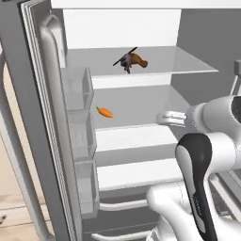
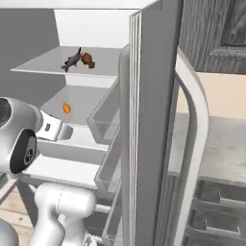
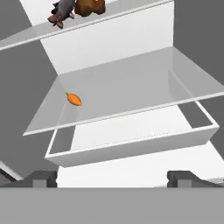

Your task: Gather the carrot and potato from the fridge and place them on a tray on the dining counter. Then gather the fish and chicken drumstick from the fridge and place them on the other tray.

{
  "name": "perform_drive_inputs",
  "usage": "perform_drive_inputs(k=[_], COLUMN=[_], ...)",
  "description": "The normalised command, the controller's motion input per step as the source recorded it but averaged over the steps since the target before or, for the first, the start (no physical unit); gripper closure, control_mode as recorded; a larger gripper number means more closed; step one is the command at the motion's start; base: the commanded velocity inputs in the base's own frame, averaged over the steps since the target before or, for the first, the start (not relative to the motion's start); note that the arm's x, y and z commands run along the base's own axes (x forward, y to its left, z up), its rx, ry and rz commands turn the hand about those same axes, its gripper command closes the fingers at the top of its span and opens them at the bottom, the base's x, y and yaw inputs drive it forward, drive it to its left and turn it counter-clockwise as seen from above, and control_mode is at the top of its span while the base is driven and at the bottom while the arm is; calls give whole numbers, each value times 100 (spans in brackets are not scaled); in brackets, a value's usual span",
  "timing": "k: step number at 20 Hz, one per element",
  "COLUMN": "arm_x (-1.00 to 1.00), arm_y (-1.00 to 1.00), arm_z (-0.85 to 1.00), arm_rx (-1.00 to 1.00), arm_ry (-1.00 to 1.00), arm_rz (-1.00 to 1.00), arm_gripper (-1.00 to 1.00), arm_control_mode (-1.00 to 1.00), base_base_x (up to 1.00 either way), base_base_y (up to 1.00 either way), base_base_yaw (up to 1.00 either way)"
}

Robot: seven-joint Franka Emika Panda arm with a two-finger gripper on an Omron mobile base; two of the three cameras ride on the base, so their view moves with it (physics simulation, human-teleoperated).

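Note:
A small orange carrot (image 1: 105, 112) (image 2: 66, 108) (image 3: 74, 99) lies on the left part of the fridge's middle glass shelf. On the top shelf a dark grey fish (image 1: 125, 60) (image 2: 72, 60) (image 3: 61, 9) rests against a brown chicken drumstick (image 1: 139, 60) (image 2: 88, 59) (image 3: 89, 6). My gripper (image 1: 162, 117) (image 2: 66, 130) (image 3: 113, 179) is open and holds nothing. It hovers out in front of the shelves, pointing into the fridge, a good way short of the carrot. The potato and the trays are out of view.
The fridge's left door (image 1: 47, 141) stands open with clear bins (image 1: 80, 134) stacked on its inside. Its right door (image 2: 149, 120) is open too, close beside the arm. A white drawer (image 3: 131, 140) sits under the middle shelf.

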Motion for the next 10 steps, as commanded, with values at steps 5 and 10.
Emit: perform_drive_inputs(k=[5, 10], arm_x=[0, 0], arm_y=[0, 0], arm_z=[0, 0], arm_rx=[0, 0], arm_ry=[0, 0], arm_rz=[0, 0], arm_gripper=[-100, -100], arm_control_mode=[100, 100], base_base_x=[44, 19], base_base_y=[15, 35], base_base_yaw=[-24, -15])
